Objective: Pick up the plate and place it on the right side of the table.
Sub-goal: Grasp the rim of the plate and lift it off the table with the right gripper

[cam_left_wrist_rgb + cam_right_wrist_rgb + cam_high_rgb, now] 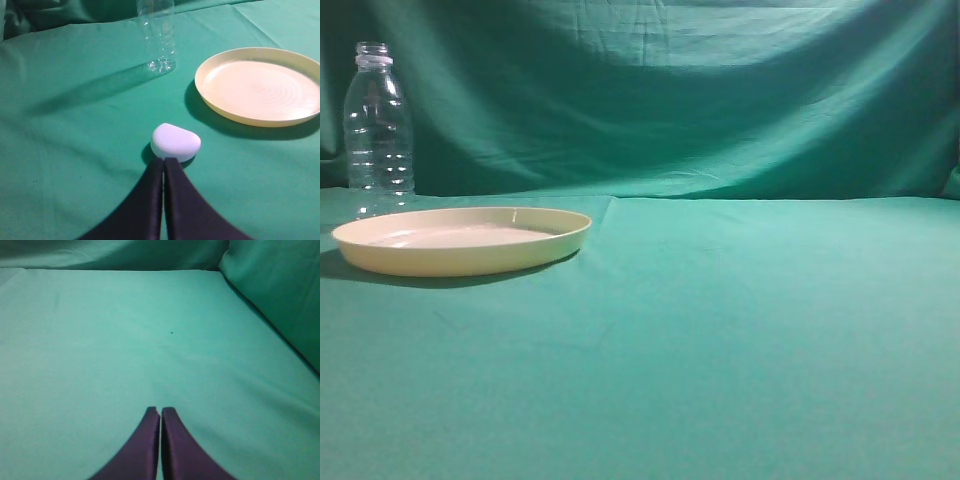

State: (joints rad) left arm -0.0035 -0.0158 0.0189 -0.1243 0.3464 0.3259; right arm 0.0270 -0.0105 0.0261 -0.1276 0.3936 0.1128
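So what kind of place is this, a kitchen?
Probably not a kitchen: more likely a robot test setup. Green cloth covers both the table and the wall behind, with only a plate, an empty bottle and a small white lump set out.

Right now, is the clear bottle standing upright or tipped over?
Upright. The clear plastic bottle stands on its base on the table behind the plate, neck pointing up.

plate (pixel 260 86), bottle (pixel 156 35), white lump (pixel 175 142), closed fingers (pixel 150 190)
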